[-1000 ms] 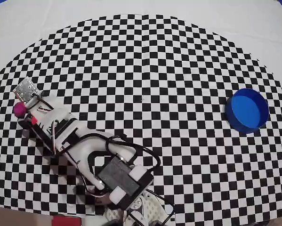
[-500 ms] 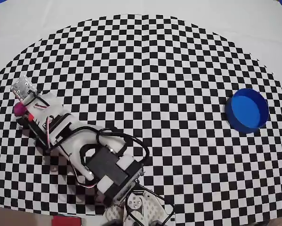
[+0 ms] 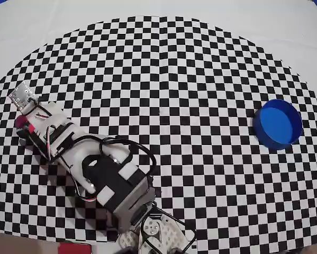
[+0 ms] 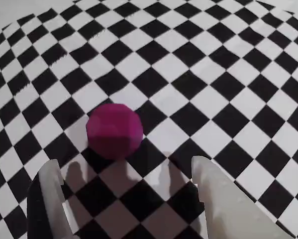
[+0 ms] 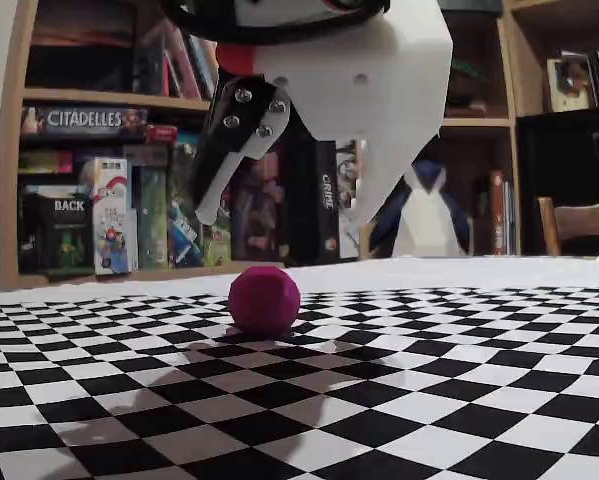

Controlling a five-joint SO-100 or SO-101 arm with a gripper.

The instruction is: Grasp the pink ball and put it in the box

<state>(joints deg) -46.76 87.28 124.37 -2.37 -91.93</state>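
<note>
The pink ball (image 4: 114, 130) lies on the checkered cloth, at the far left in the overhead view (image 3: 19, 122), where the wrist covers part of it. My gripper (image 5: 285, 215) hangs open just above it, with one white finger (image 5: 219, 170) on each side and nothing held. In the wrist view the gripper (image 4: 126, 163) shows both fingertips (image 4: 51, 172) low in the frame, the ball lying just ahead of the gap. The box (image 3: 277, 123), round and bright blue, stands far off at the right edge of the cloth.
The arm's body and cables (image 3: 110, 180) stretch from the base at the bottom centre up to the left. Plain white table (image 3: 158, 10) surrounds the checkered cloth. A bookshelf with game boxes (image 5: 89, 200) stands beyond the table in the fixed view.
In the overhead view the arm has crept up and to the left, covering more of the ball. The ball and the box have stayed put.
</note>
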